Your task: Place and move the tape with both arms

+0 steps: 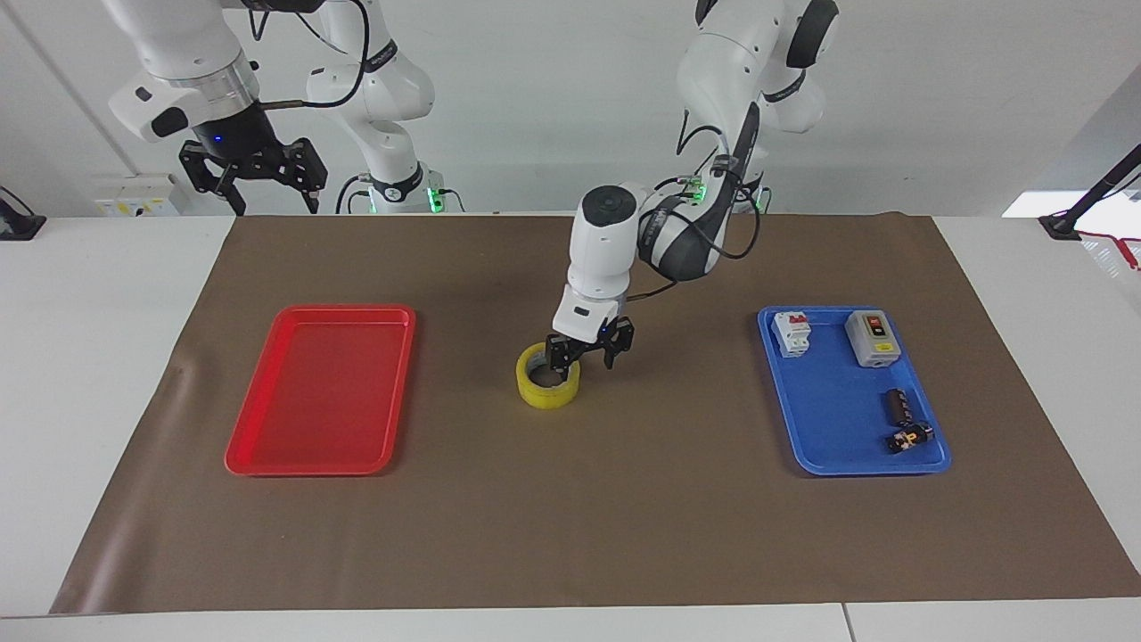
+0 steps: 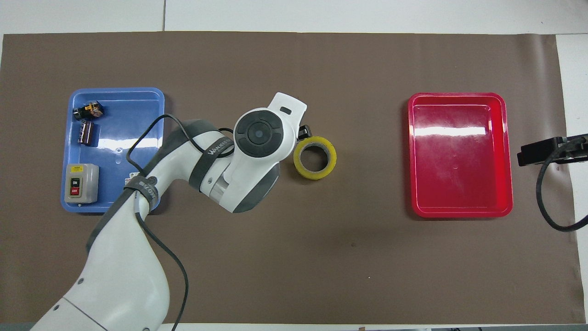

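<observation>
The tape (image 1: 548,396), a yellow roll with a pale core, lies flat on the brown mat about midway between the two trays; it also shows in the overhead view (image 2: 316,174). My left gripper (image 1: 588,353) is open and empty, just above the mat at the roll's edge toward the left arm's end of the table. One finger hangs over the roll's rim. In the overhead view the wrist hides it except one fingertip (image 2: 303,133). My right gripper (image 1: 251,178) is open and empty, waiting high in the air near its own base.
A red tray (image 1: 343,309) lies empty toward the right arm's end, also in the overhead view (image 2: 459,94). A blue tray (image 1: 838,406) toward the left arm's end holds a breaker (image 1: 792,332), a switch box (image 1: 873,338) and small black parts (image 1: 902,419).
</observation>
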You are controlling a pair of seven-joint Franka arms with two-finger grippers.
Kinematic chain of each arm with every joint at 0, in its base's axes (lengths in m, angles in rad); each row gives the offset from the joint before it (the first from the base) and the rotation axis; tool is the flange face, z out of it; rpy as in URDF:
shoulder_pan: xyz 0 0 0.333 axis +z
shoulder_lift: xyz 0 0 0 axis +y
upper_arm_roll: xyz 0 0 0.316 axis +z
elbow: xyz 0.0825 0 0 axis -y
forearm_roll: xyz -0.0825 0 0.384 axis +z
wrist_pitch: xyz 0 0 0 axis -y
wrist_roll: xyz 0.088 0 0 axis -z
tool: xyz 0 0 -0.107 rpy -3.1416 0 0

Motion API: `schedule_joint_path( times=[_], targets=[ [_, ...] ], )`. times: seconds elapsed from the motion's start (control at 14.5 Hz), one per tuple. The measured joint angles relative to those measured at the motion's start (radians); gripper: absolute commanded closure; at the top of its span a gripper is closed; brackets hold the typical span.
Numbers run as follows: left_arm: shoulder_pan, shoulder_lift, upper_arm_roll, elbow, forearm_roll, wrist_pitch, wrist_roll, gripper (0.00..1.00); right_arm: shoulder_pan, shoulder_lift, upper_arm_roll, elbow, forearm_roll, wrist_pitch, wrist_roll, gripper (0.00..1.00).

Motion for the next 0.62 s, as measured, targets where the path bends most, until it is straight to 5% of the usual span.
schedule_joint_path(
  times=[0.28,0.62],
  targets=[
    [0.143,-0.122,0.002,-0.007,0.000,-0.186,0.195,0.00,0.055,0.046,0.003,-0.007,0.037,0.043,0.025,0.00],
    [0.327,-0.246,0.003,-0.005,-0.103,-0.331,0.473,0.00,0.273,0.234,0.009,0.033,0.036,0.231,0.244,0.00]
  ],
)
